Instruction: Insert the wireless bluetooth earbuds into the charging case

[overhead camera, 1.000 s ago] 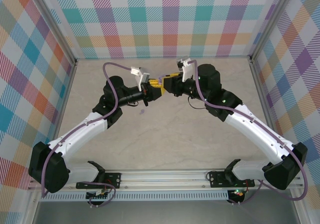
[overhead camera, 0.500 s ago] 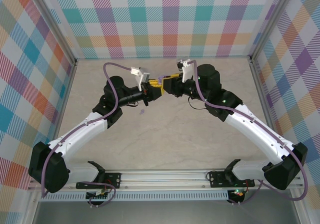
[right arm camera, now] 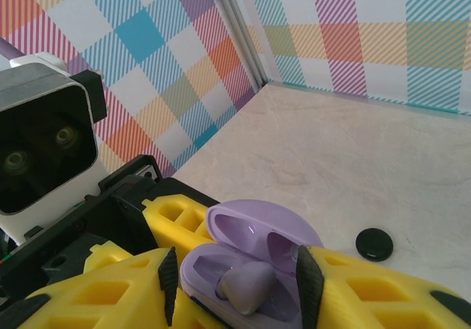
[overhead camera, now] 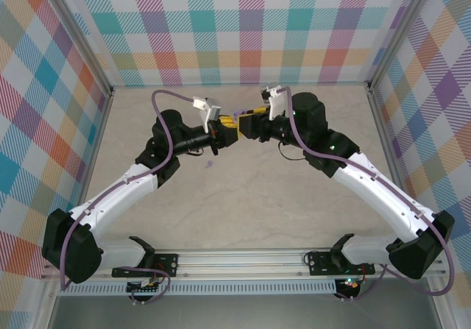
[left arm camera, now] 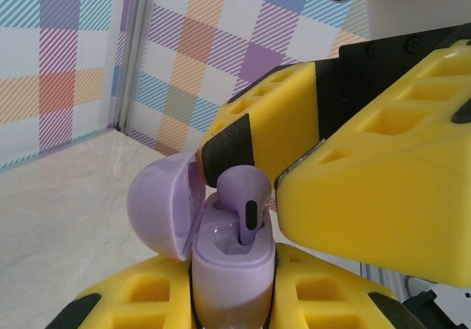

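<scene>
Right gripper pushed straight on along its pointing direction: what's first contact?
Likely the lilac earbud right ahead of the right gripper, standing in the open charging case. Just behind it is the case body, held by the left gripper.

Pale marbled table (overhead camera: pixel 250 204); lilac earbud (overhead camera: pixel 210 165), black puck (right arm camera: pixel 374 243) on it.

charging case (left arm camera: pixel 231 274): lilac, glossy; lid same lilac.
earbud (left arm camera: pixel 246 193): lilac, black oval mark on stem.
left fingers (left arm camera: pixel 140 298): yellow, black pads.
right fingers (left arm camera: pixel 383 174): yellow, black pads.
tabletop (right arm camera: pixel 353 160): beige, faint marbled veining.
puck (right arm camera: pixel 374 243) on tabletop: black.
small piece (overhead camera: pixel 210 164) on tabletop: lilac.
walls (overhead camera: pixel 250 27): plaid of teal, purple, orange, red, yellow on white, diagonal hatching.
left arm (overhead camera: pixel 118 193), right arm (overhead camera: pixel 375 189): white links, black joints.
cable (overhead camera: pixel 157 107): purple.
</scene>
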